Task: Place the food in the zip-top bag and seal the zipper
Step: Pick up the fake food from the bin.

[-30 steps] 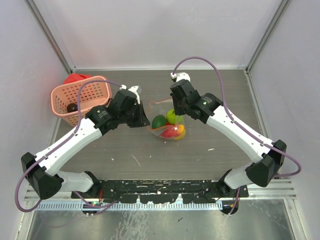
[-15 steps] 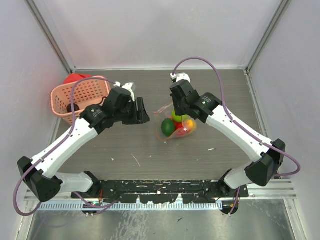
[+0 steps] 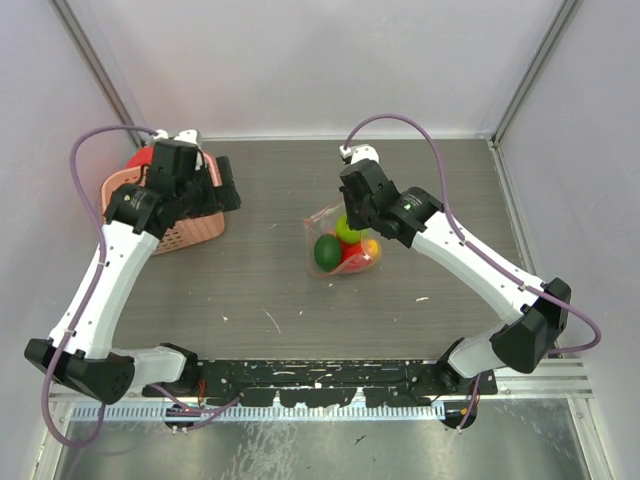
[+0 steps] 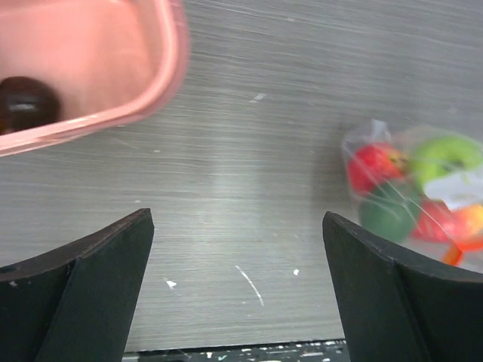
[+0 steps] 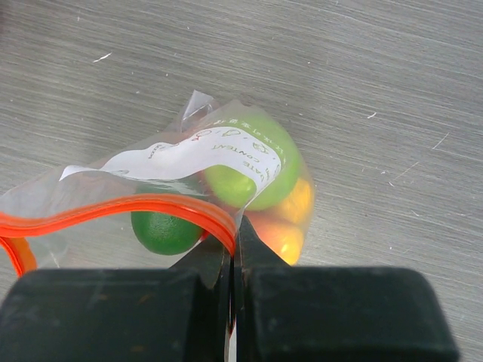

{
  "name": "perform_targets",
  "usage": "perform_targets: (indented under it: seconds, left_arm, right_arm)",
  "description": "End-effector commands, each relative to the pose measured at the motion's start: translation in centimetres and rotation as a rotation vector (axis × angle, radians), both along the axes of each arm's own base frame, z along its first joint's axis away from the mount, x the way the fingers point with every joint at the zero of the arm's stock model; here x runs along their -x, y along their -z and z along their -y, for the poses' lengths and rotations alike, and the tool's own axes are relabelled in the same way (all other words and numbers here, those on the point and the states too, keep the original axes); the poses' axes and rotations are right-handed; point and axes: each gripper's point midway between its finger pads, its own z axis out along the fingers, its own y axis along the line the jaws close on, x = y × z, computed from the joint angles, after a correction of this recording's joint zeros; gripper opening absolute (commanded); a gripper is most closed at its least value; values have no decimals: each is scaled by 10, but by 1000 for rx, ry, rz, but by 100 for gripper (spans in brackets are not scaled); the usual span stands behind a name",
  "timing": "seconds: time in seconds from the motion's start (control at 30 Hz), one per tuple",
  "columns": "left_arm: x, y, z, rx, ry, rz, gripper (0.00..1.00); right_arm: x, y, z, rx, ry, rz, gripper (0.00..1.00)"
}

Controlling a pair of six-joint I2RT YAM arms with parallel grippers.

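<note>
Pinch on the zipper [image 5: 162,207]: right gripper [image 5: 234,243] was clamped shut on the red-orange strip, apparently to hold the mouth of the zip-top bag [image 5: 90,188] up while the food [image 5: 249,170] bunched just beyond its fingertips. Left gripper [image 4: 238,256] hung empty, jaws wide. The pink basket [image 4: 172,68], ahead to its left, held one dark piece [image 4: 27,102], likely its next target. Bare table [image 4: 249,151] lay between it and the zip-top bag; the basket rim was the edge to clear.

Left arm [image 3: 100,275]: white shells, black joints.
Right arm [image 3: 470,262]: same white shells, black joints.
Cables [image 3: 395,116]: purple, one looping along each arm.
Fingers [image 4: 83,294]: matte black wedges.
</note>
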Motion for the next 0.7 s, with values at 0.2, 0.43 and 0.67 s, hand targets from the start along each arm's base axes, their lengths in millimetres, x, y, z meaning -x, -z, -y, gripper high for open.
perform_targets:
  seconds: [0.2,0.43,0.67]
  left_arm:
    - [-46,27,-120,-183,-274,-154,96]
    - [-82,42,-160,-190,-368,-246,98]
    - [-104,72,-184,-210,-394,-333,99]
  right_arm:
    - [-8,-18,-4,-48,-54,119,1]
    - [-8,-16,-9,-51,-94,134,1]
    - [-5,-15,-12,-70,-120,140,1]
